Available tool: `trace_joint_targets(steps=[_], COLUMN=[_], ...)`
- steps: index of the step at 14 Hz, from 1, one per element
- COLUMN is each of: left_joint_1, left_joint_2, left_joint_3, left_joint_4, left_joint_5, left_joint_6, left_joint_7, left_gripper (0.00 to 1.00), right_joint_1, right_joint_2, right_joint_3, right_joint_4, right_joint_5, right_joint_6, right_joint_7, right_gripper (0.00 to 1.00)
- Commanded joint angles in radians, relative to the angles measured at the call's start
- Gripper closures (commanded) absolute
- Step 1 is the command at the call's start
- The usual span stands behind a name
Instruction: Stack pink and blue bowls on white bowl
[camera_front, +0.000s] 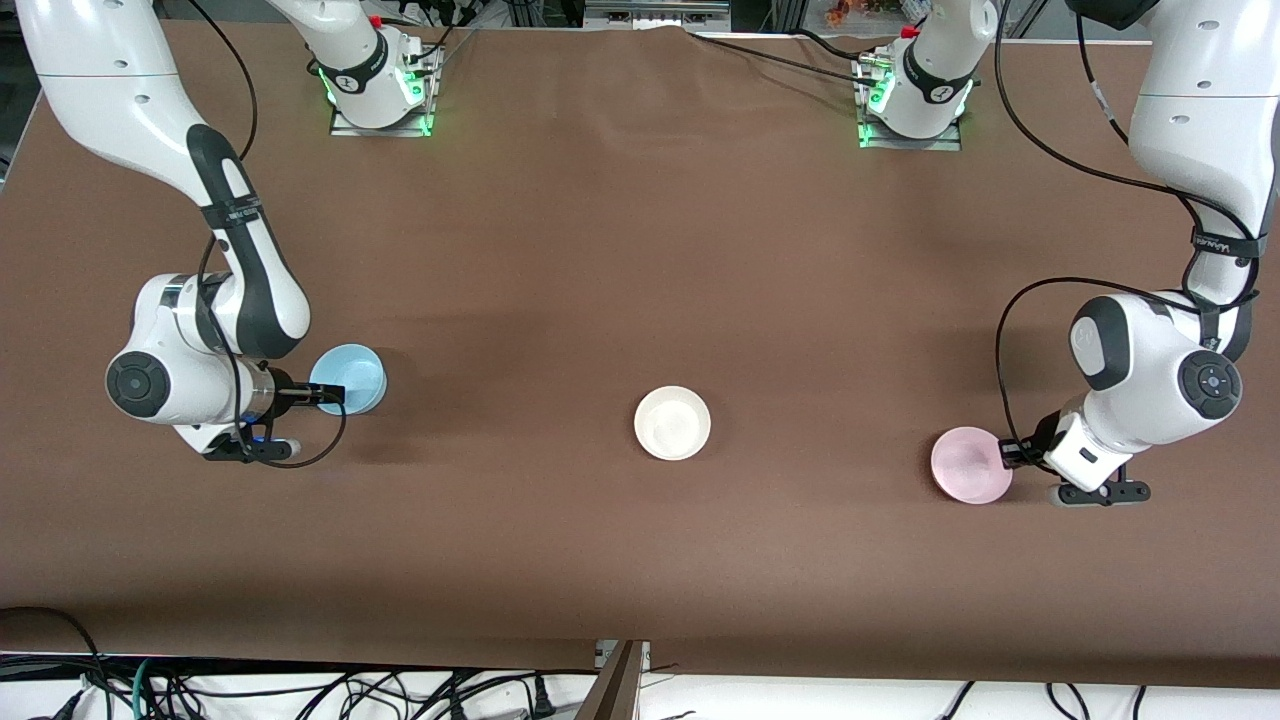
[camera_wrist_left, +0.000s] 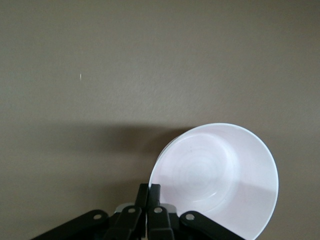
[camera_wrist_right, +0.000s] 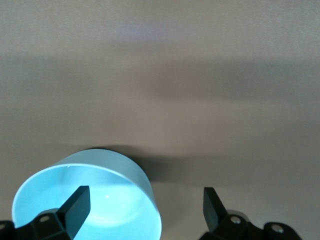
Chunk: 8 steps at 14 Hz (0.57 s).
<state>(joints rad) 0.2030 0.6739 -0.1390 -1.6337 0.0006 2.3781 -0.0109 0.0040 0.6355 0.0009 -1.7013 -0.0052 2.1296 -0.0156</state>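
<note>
1. Front view, read from the right arm's end of the table: right gripper (camera_front: 318, 397) set low at the blue bowl (camera_front: 349, 378), one finger reaching over the rim into the bowl, the other hidden from this camera. Right wrist view confirms it: right gripper (camera_wrist_right: 145, 205) spread wide, one finger (camera_wrist_right: 77, 204) inside the blue bowl (camera_wrist_right: 90, 200), the other outside, apart from the wall. Nothing clamped yet; placed astride the rim so that closing should pinch the wall, by the look of it.

2. Mid-table: white bowl (camera_front: 672, 423) standing upright and alone on the brown table (camera_front: 640, 250), well apart from both other bowls and both grippers. Nearer the front camera than the blue bowl, a little farther from it than the pink one. Left central probably as the base of the stack, reachable from either end.

3. Toward the left arm's end: pink bowl (camera_front: 970, 464) with the left gripper (camera_front: 1010, 454) at its edge. Left wrist view, where the pink bowl (camera_wrist_left: 220, 175) shows washed out to near white: left gripper (camera_wrist_left: 148, 192) pinched narrow on the rim, fingers nearly meeting with only the thin wall between. Bowl seemingly tipped toward the lens, though lift-off from the table not certain.

4. Judgement: pink bowl gripped, blue bowl merely straddled, nothing stacked on the white bowl so far.
</note>
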Motion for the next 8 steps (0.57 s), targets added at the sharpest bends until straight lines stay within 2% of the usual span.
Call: trace_joint_targets(steps=[1, 4, 8], left_joint_1=[-0.017, -0.017, -0.017], left_joint_2=[-0.010, -0.036, -0.066], left_joint_3=[-0.034, -0.094, -0.201], left_joint_4=[0.032, 0.032, 0.029], left_joint_5=[-0.002, -0.002, 0.004], left_joint_6=[-0.014, -0.048, -0.086], left_joint_7=[-0.107, -0.220, -0.417], left_gripper=[1.00, 1.00, 1.00], right_joint_1=[-0.002, -0.001, -0.012], right_joint_2=[-0.045, -0.106, -0.187], right_joint_3=[0.001, 0.001, 0.001], right_joint_4=[-0.031, -0.049, -0.158], right_joint_5=[0.002, 0.002, 0.001], right_joint_6=[0.003, -0.010, 0.027], right_joint_7=[0.003, -0.004, -0.007], right_gripper=[0.00, 0.00, 0.00])
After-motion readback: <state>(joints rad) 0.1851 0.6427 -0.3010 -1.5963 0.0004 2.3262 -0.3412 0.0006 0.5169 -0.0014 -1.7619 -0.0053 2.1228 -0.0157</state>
